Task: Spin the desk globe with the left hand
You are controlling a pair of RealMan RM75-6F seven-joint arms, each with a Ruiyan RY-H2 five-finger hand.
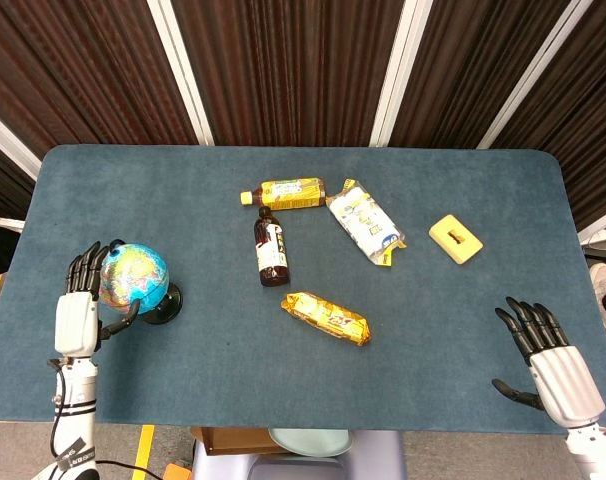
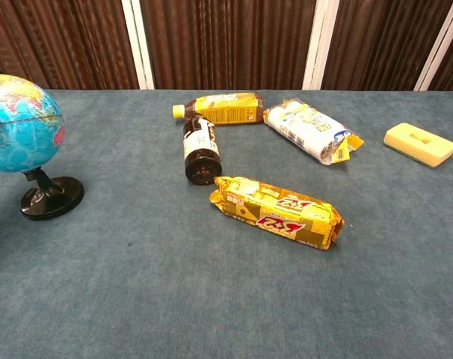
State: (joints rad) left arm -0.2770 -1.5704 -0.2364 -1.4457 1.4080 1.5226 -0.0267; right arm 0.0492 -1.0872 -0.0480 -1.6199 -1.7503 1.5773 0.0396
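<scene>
Your left hand (image 1: 75, 312) sits at the table's (image 1: 183, 390) left edge with its fingers close together and pointing up along the left side of the desk globe (image 1: 133, 279). From the head view the fingertips look to be at or just beside the sphere, and the thumb reaches in below it toward the stand; you cannot tell from here whether they actually press on it. The globe stands upright on its black base (image 1: 164, 304), near the left front of the blue cloth, well apart from the other items.

The chest view gives you what the head view cannot: the globe's (image 2: 21, 123) side face, its tilted axis and the round base (image 2: 51, 197) flat on the cloth. It shows almost nothing of your left hand, only a dark tip at the frame's left edge against the sphere.

Your right hand (image 1: 549, 355) shows only in the head view, at the near right corner, fingers apart and empty, held well above the cloth.

Both views show the middle cluster: a yellow bottle (image 1: 283, 194) lying on its side, a dark bottle (image 1: 271, 248) lying just below it, a white and yellow packet (image 1: 364, 222) to their right, a golden snack pack (image 1: 326, 318) nearer you, and a yellow block (image 1: 455, 239) off to the right.
</scene>
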